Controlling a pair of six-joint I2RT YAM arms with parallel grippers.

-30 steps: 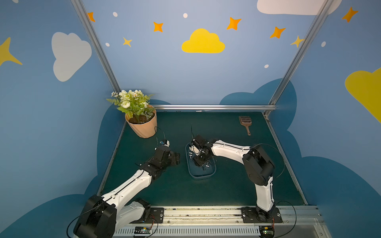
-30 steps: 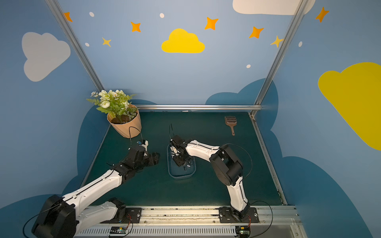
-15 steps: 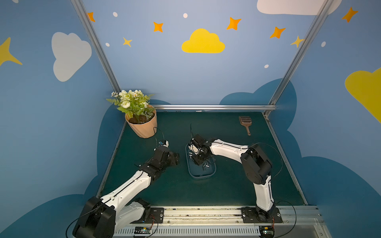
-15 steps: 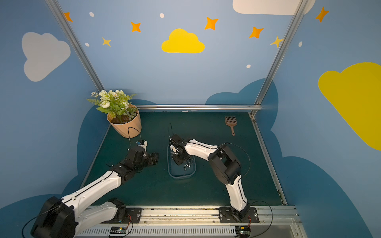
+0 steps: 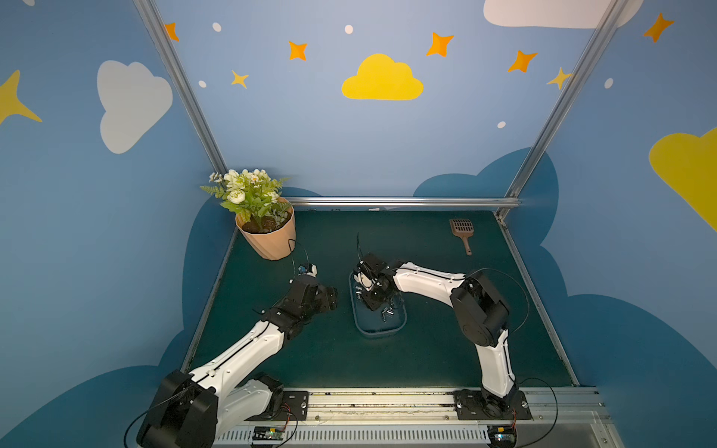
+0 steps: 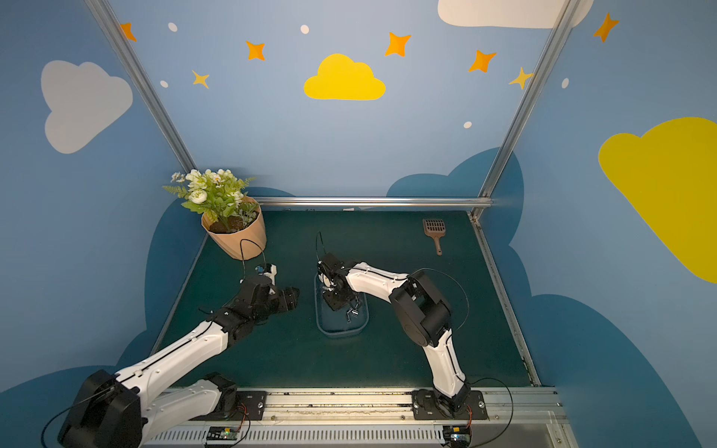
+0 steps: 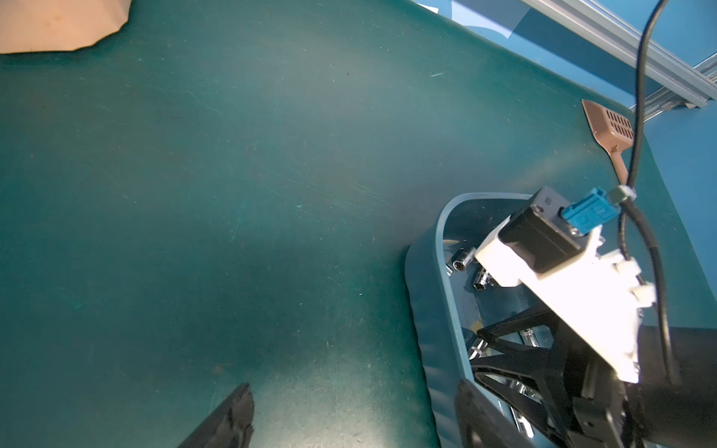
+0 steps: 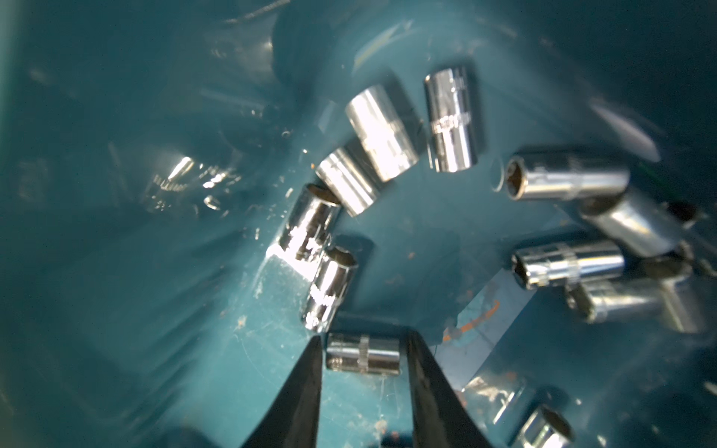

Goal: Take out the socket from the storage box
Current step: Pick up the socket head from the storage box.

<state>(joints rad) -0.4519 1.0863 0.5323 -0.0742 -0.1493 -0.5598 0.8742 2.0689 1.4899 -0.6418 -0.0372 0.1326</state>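
Note:
The storage box [image 5: 382, 331] [image 6: 341, 331], a shallow see-through bluish tub, sits mid-table. My right gripper [image 5: 372, 300] [image 6: 337, 300] reaches down into it. In the right wrist view several chrome sockets lie on the box floor [image 8: 155, 271]. One socket [image 8: 362, 353] lies crosswise between my right gripper [image 8: 364, 339] fingers, which press on its two ends. My left gripper [image 5: 328, 298] [image 6: 289, 298] hovers just left of the box, open and empty. In the left wrist view its fingers [image 7: 244, 403] straddle bare mat beside the box rim [image 7: 442, 271].
A peach flowerpot [image 5: 267, 240] with a plant stands at the back left. A brown slotted scoop [image 5: 461, 229] lies at the back right. Metal rails edge the green mat at the back and sides.
My right gripper's jaws have narrowed inside the box and now meet one socket's ends. The left arm has stayed almost still.

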